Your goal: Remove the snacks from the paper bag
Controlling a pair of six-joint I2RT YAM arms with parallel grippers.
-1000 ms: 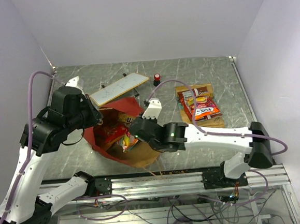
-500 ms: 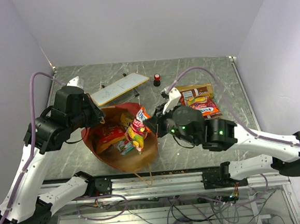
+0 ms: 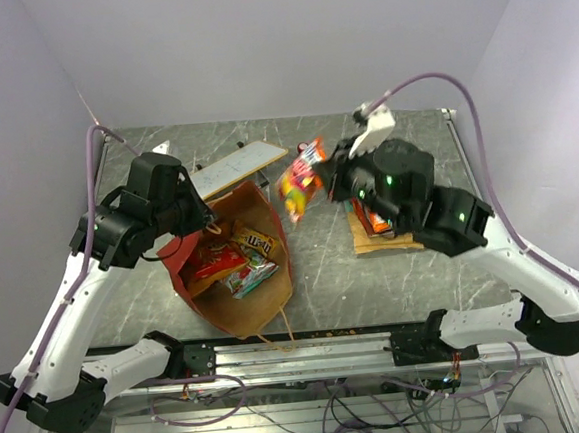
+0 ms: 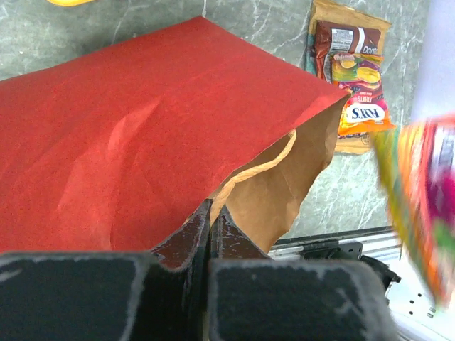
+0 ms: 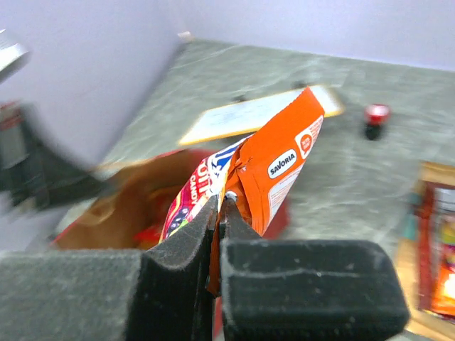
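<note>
Beyond the paper bag (image 3: 249,314), snack packet (image 3: 300,179) now lifted out, right hand (image 5: 219,208) clamped

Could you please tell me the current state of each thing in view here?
paper bag: mouth open, handle pinched.
left gripper: shut on the paper bag's handle.
held packet: in the air, clear of the bag.
right gripper: shut on the held packet.
packets in the bag: inside, not yet removed.
packets on the table: lying stacked, right side.
white board: lying flat.
red cylinder: on the table, untouched.
</note>
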